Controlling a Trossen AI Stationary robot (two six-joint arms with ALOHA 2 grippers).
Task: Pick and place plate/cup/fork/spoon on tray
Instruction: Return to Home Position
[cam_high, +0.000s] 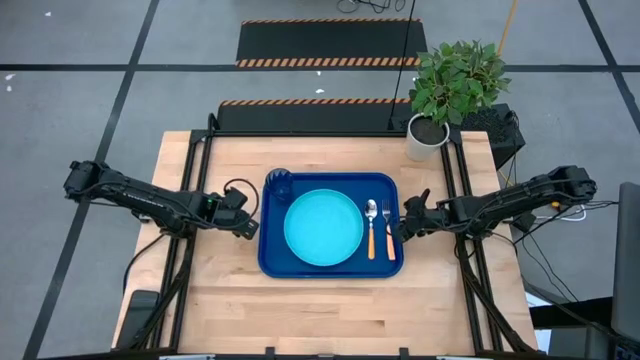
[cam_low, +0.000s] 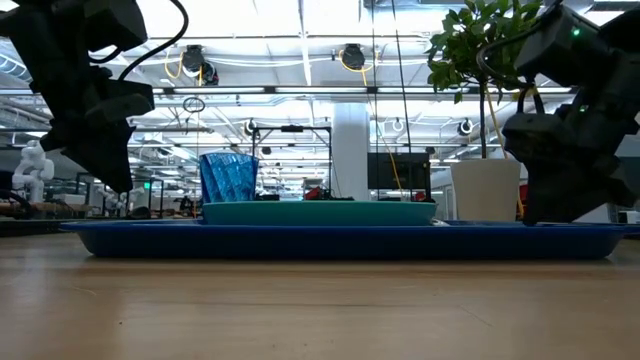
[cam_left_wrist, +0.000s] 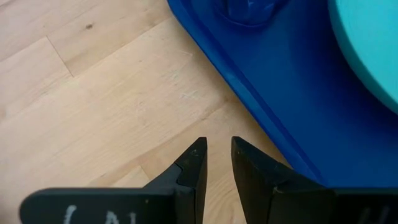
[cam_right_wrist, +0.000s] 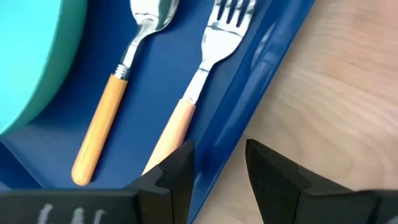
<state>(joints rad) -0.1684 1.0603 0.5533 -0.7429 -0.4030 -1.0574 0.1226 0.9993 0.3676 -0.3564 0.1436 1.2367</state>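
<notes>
The left arm is reaching in low across the bench (cam_high: 330, 310) from its own side, and the left gripper (cam_high: 247, 222) is hanging just outside the tray (cam_high: 275, 262), near its short edge. Its fingers (cam_left_wrist: 194, 168) are standing a little apart with nothing between them, bare wood showing through the gap. Just beyond those fingertips the tray's rim is running past at a slant; the cup (cam_high: 280, 183) is standing farther ahead in the tray's corner, and the plate (cam_high: 323, 227) is lying beyond it in the middle of the tray.

The right arm is stretching in the same way from the opposite side. The right gripper (cam_high: 411, 219) is hovering at the tray's other short edge, its fingers (cam_right_wrist: 177, 165) spread and gripping nothing, straddling the rim. Just ahead of them the fork (cam_high: 387, 227) is lying flat inside the tray, its orange handle nearest the fingertips. The spoon (cam_high: 371, 228) is lying just beside the fork, parallel to it, with the plate beyond.
</notes>
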